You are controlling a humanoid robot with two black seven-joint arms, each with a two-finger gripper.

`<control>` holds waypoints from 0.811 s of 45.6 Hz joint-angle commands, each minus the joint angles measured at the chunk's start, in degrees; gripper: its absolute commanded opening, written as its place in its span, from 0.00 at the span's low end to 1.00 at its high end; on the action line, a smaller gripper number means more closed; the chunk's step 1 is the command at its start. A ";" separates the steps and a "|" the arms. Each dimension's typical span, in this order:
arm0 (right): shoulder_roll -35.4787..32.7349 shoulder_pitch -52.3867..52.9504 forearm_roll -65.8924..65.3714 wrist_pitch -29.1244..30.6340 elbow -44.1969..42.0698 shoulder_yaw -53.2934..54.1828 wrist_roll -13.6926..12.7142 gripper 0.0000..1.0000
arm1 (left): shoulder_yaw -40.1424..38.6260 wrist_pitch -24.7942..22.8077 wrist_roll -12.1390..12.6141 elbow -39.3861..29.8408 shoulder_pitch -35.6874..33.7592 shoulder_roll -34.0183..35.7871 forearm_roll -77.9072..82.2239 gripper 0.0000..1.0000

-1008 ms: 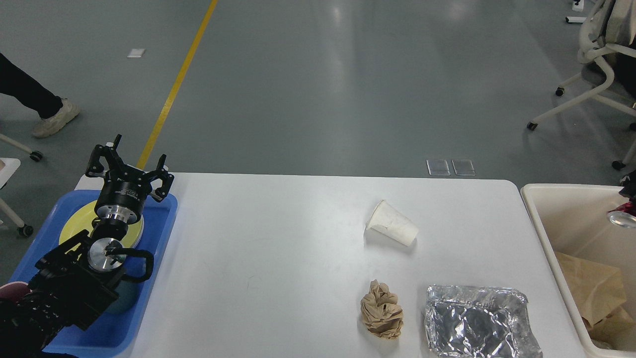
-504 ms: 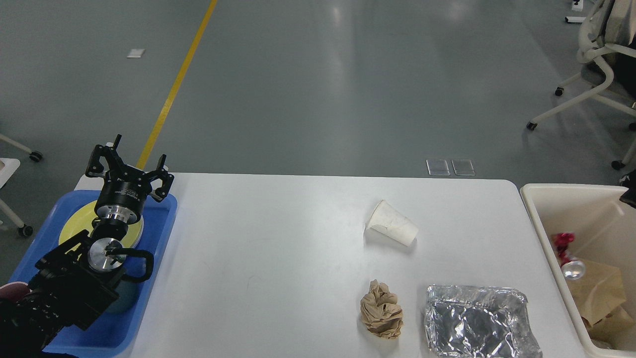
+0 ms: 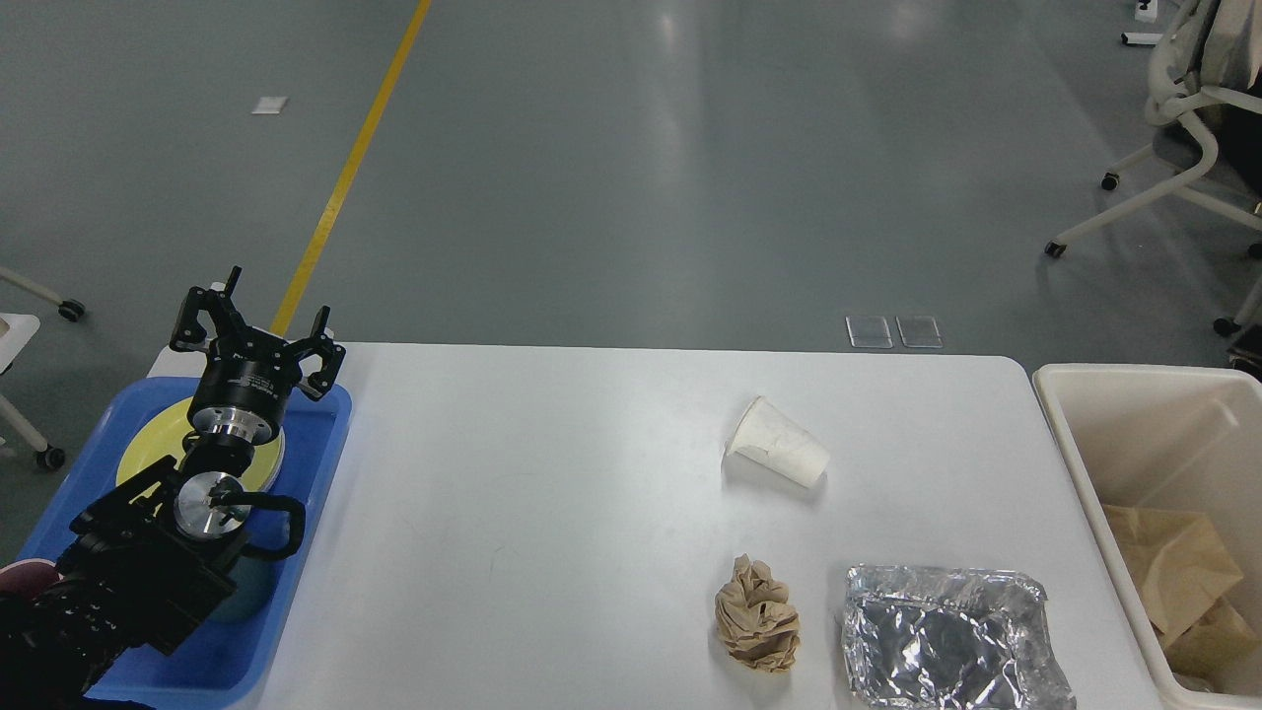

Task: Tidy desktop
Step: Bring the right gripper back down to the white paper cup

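The white desktop [image 3: 552, 513] carries a white paper cup [image 3: 779, 454] on its side, a crumpled brown paper ball [image 3: 757, 613] and a crinkled foil tray [image 3: 951, 636] at the front right. My left gripper [image 3: 258, 330] is open and empty above the far end of the blue tray [image 3: 320, 463]. A dark sliver [image 3: 1248, 361] at the right edge, above the cream-white bin [image 3: 1070, 434], seems to be my right gripper. Its fingers cannot be told apart.
The blue tray holds a yellow plate [image 3: 148, 444] and a dark teal cup [image 3: 251, 587], partly hidden by my left arm. The bin holds brown paper [image 3: 1173, 567]. White wheeled chairs [image 3: 1173, 187] stand on the floor at the far right.
A red can held over the bin at the right edge fell into the bin and is now out of sight. The right gripper opened and rose a little. The left arm has not moved.
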 commanded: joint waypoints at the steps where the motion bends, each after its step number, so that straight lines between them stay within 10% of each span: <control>1: 0.00 5.85 -0.07 4.95 0.09 -0.62 -0.01 1.00 | 0.00 0.00 0.00 0.00 0.00 -0.06 0.00 0.97; 23: 9.57 33.09 -1.04 25.17 11.94 -12.04 -0.27 1.00 | 0.00 0.00 0.00 0.00 0.00 -0.06 0.00 0.97; 37: 21.17 43.64 -1.04 26.15 21.27 -17.93 -0.18 1.00 | 0.00 0.00 0.00 0.00 0.00 0.02 0.00 0.97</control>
